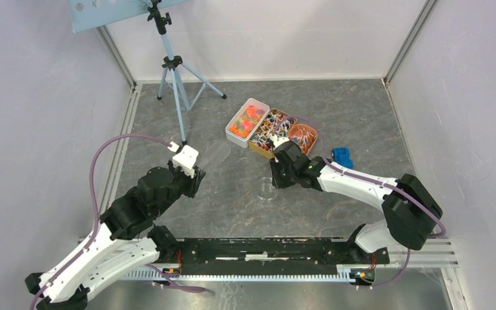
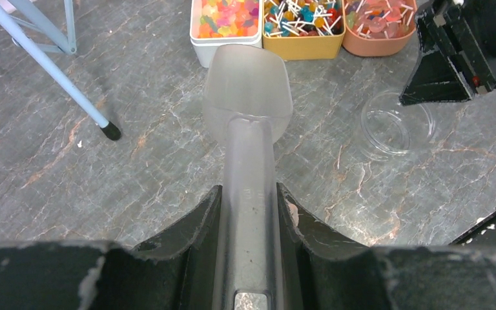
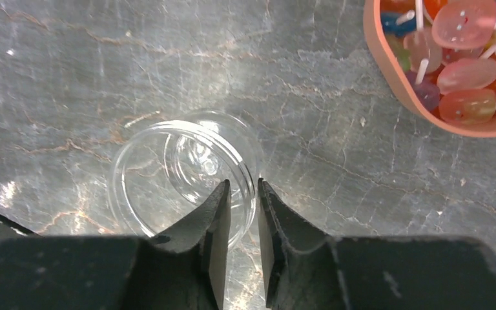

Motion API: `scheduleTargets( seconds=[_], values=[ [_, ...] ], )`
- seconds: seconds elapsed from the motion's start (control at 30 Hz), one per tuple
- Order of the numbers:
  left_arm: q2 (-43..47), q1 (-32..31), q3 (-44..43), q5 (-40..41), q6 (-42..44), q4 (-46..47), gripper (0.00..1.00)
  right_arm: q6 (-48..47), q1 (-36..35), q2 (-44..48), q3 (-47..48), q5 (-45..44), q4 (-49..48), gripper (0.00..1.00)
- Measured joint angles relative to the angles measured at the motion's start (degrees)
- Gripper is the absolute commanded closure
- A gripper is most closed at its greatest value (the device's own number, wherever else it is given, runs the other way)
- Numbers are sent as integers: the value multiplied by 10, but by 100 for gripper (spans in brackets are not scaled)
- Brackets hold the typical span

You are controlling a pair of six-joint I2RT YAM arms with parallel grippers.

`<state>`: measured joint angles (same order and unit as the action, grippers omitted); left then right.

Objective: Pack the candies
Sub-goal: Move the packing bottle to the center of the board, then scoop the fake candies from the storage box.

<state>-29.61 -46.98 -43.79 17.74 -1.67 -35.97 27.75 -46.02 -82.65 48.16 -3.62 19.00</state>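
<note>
Nearest me, the left end effector was clamped tight on the handle of a translucent scoop. The bowl of the scoop pointed away from the arm and looked empty, held over bare grey table.

A little to the right, the right end effector hung low over a clear jar that stood open-mouthed on the table. Its jaws were narrow and sat astride the jar's near wall, one finger inside the rim and one outside. I could not tell whether they pinched the wall or only bracketed it. Nothing showed inside the jar.

Beyond both arms lay the candies, all in three small trays pressed side by side. Orange, red and pink sweets filled the white tray on the left. Multicoloured ones with white ends filled the yellow tray in the middle. Flat pink and orange discs on white sticks lay in the peach tray on the right, close by the right end effector.

A small blue toy car sat just right of the trays. Farthest off, at the back left, stood a pale blue tripod.
</note>
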Motion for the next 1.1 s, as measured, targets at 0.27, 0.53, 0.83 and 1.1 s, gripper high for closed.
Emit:
scheduleTargets(
  seconds=[0.27,0.53,0.83,1.1],
  values=[
    [-24,0,-12,-2,-5,-17,98,22,-2,23,22,-31,2,2],
    [-111,0,-92,-48,-49,-49,98,-14,-2,166,23,-68,17,2],
    [-262,0,-207,-105,-84,-63,98,-52,-2,363,-37,-135,-9,2],
    [-442,-3,-292,-152,-137,-63,98,-99,-2,457,-65,-163,-12,2]
  ],
)
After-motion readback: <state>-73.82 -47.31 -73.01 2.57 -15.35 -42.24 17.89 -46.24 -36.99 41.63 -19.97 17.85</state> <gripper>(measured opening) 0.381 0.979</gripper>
